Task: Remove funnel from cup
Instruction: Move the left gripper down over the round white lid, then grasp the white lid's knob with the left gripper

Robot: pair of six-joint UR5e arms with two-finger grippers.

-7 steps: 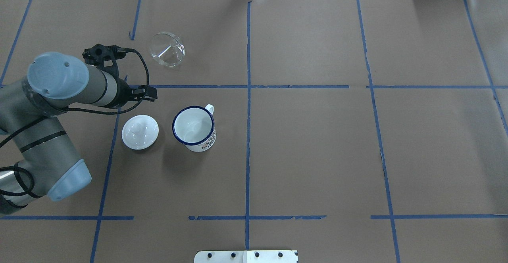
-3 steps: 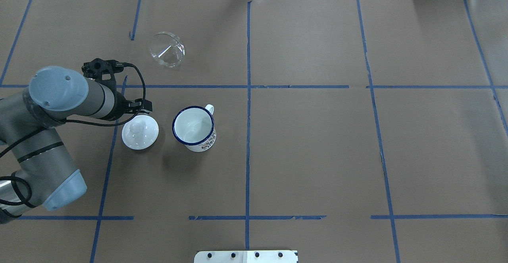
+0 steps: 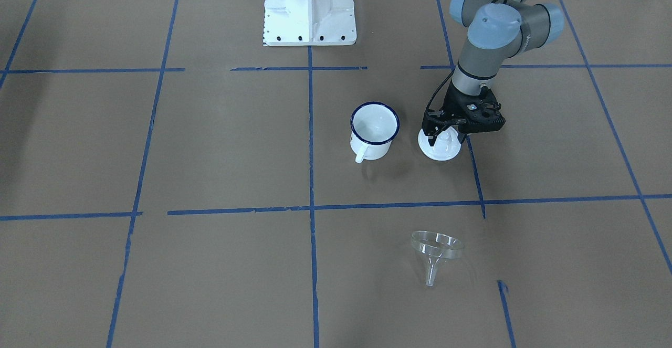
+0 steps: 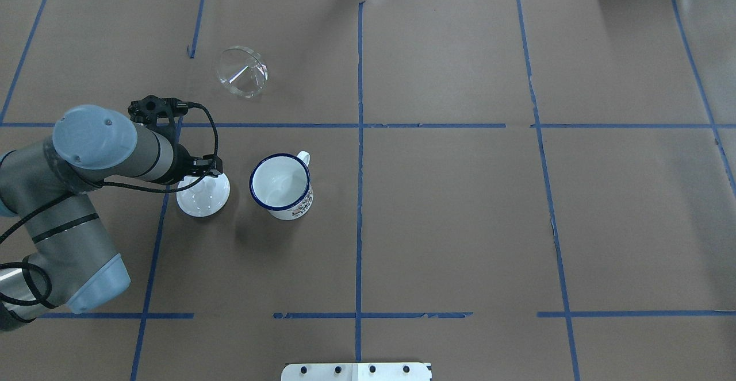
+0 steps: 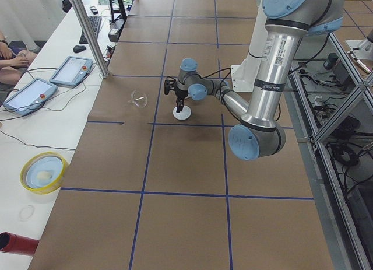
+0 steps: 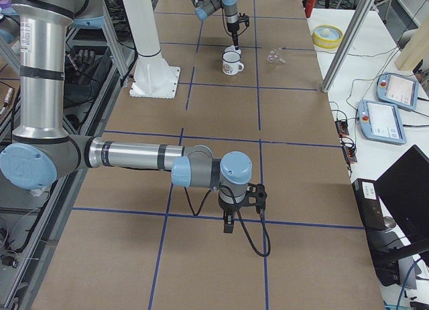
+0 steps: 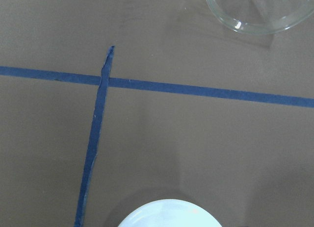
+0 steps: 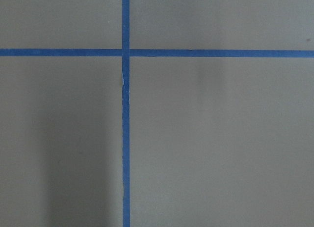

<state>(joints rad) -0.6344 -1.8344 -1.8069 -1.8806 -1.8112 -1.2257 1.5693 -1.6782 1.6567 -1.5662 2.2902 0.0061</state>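
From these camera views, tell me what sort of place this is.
Most likely a robotics lab workcell. The table is covered in brown paper marked with a blue tape grid, a white robot pedestal is bolted at its edge, and teach pendants lie beside it.

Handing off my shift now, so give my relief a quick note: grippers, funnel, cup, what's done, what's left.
Left gripper: looks open, over the white lid, holding nothing.
Right gripper: far from the things, state unclear.
Funnel lies on the table, apart from the cup, which stands upright and empty.
Done: funnel is out of the cup.
Left: grasping the white lid.
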